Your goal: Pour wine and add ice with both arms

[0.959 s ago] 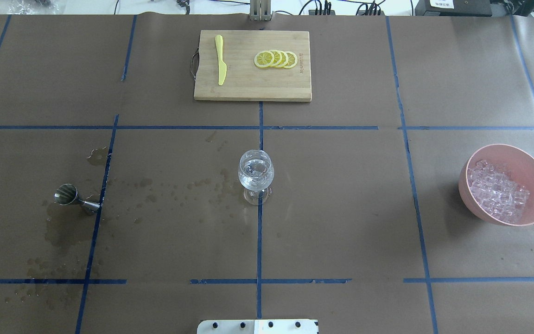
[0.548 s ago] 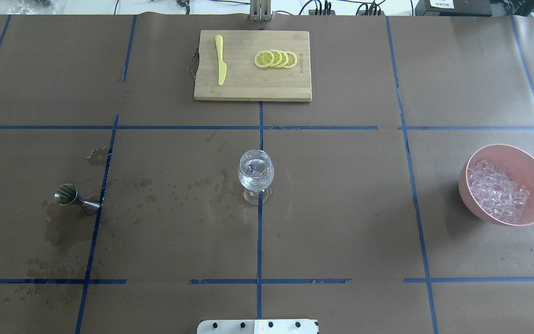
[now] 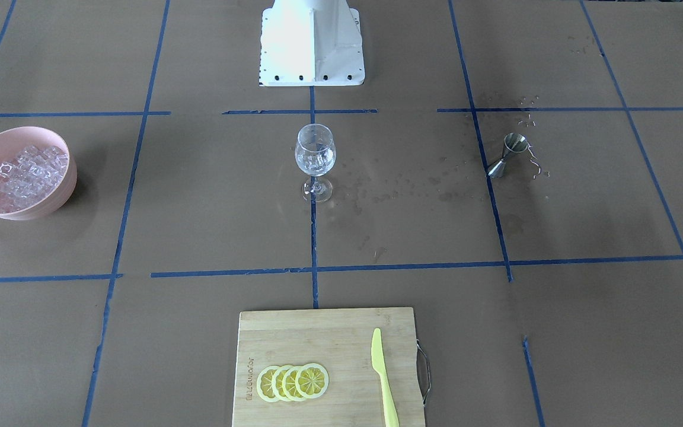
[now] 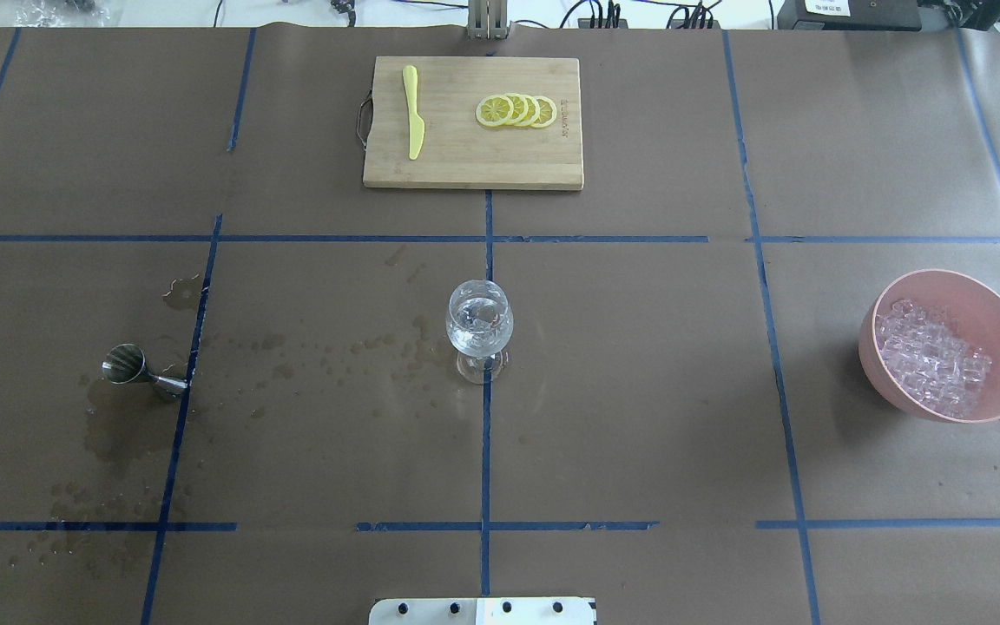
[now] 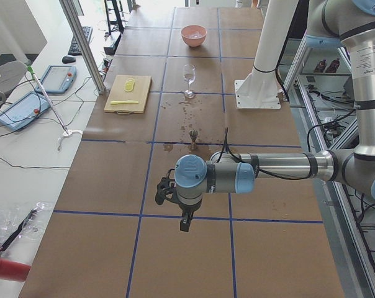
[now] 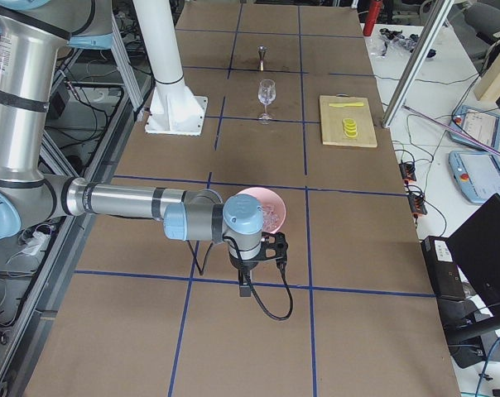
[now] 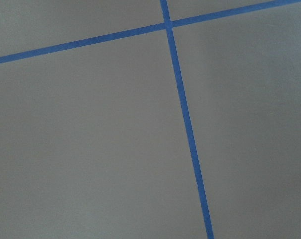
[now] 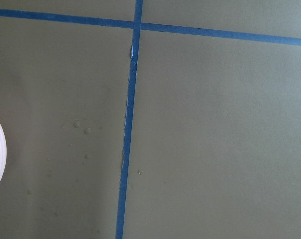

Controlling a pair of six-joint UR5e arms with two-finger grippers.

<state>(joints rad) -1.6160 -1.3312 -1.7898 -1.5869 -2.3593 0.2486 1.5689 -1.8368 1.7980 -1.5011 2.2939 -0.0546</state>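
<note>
Hanging fingers-down over bare paper (image 5: 82,180) toward the table's left end, the left gripper (image 5: 184,223) sits well apart from the jigger (image 5: 193,134). You see it in the left side view only, so fingers apart or together: cannot tell. Its wrist camera gives you only paper and crossed tape (image 7: 183,114). The left arm (image 5: 280,166) reaches out level from the robot's side.

The right gripper (image 6: 244,287) also points down, near the bowl (image 6: 266,193), on its camera side in the right side view. Again you have a side view only, so its fingers: cannot tell. Its wrist camera shows tape, a few droplets (image 8: 83,130) and a pale curved edge at the left border. The right arm (image 6: 117,200) lies level too.

Ice (image 4: 934,365): heaped in the pink bowl, on the robot's right.

Glass (image 4: 479,325): upright at table centre, on the middle tape line, in front of the pedestal (image 3: 312,47). You can see clear, glinting contents in it. Wine cannot be told from cubes there.

Jigger: upright on the robot's left, just beside a tape line. Wet stains (image 4: 109,434) spread around it, and drops trail toward the glass.

Board (image 4: 465,165): at the far edge, carrying a yellow knife (image 4: 413,113) and overlapping slices (image 4: 517,111).
</note>
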